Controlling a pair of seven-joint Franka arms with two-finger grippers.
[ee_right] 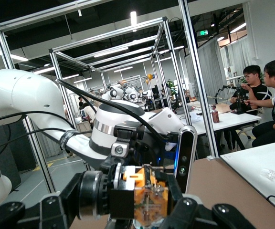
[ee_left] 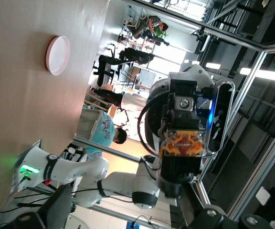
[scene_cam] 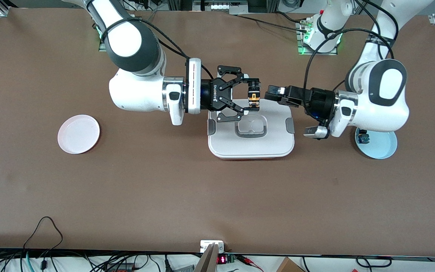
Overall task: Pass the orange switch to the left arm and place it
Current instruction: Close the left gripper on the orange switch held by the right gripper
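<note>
In the front view, the white lidded box [scene_cam: 251, 132] is seen nearest the camera at mid-table, and above its edge toward the arm bases the orange switch [scene_cam: 254, 96] is held between the closed jaws of the right gripper [scene_cam: 248, 93], while the left gripper [scene_cam: 272, 93] is held over the box's edge at the left arm's end with its jaws spread wide, just beside the switch and apart from it. A pink plate [scene_cam: 78, 134] is seen toward the right arm's end and a light blue plate [scene_cam: 381, 145] under the left arm. In the left wrist view, the orange switch [ee_left: 182, 144] is shown clamped in the right gripper's jaws; in the right wrist view, the switch [ee_right: 147, 194] is seen gripped between that gripper's own fingers [ee_right: 187, 212].
</note>
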